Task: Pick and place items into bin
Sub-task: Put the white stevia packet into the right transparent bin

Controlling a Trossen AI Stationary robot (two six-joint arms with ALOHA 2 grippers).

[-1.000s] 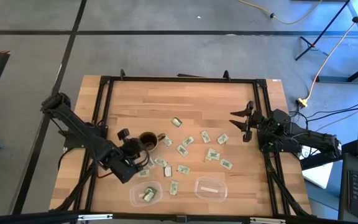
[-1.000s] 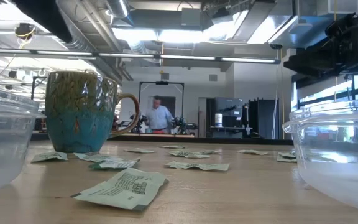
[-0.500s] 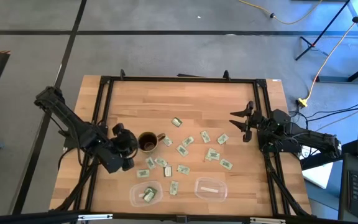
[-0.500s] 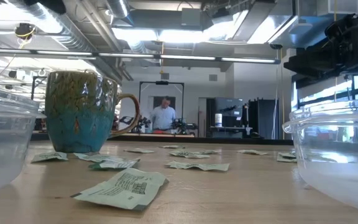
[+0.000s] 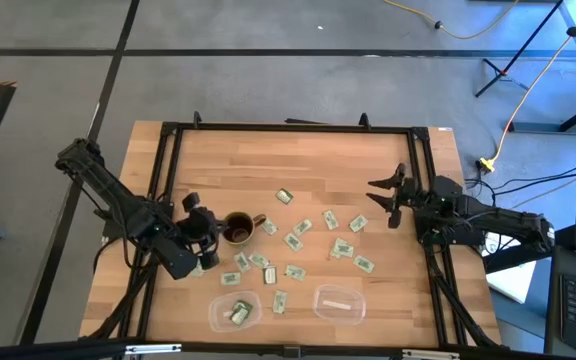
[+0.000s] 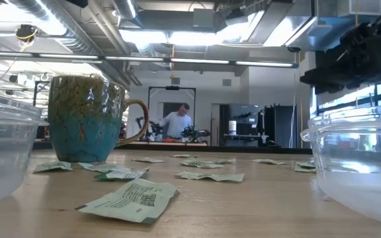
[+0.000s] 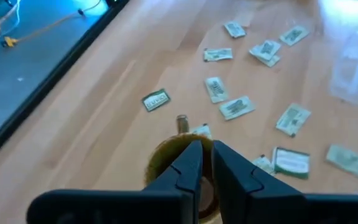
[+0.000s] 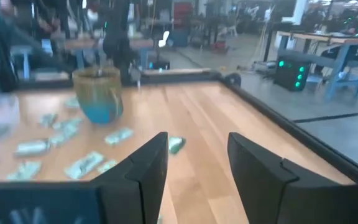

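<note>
Several small pale green and white packets lie flat, scattered over the middle of the table; they also show in the left wrist view and the low view. A brown and teal mug stands among them. My left gripper is shut and empty, just left of the mug and above its rim. My right gripper is open and empty at the table's right edge, its fingers wide apart.
Two clear bins stand near the table's front edge: the left one holds packets, the right one holds a white packet. A black frame runs around the table. A person stands in the room far behind the table.
My left gripper has risen a little, staying beside the mug. My right gripper has sunk slightly. The packets and the mug have stayed in place.
</note>
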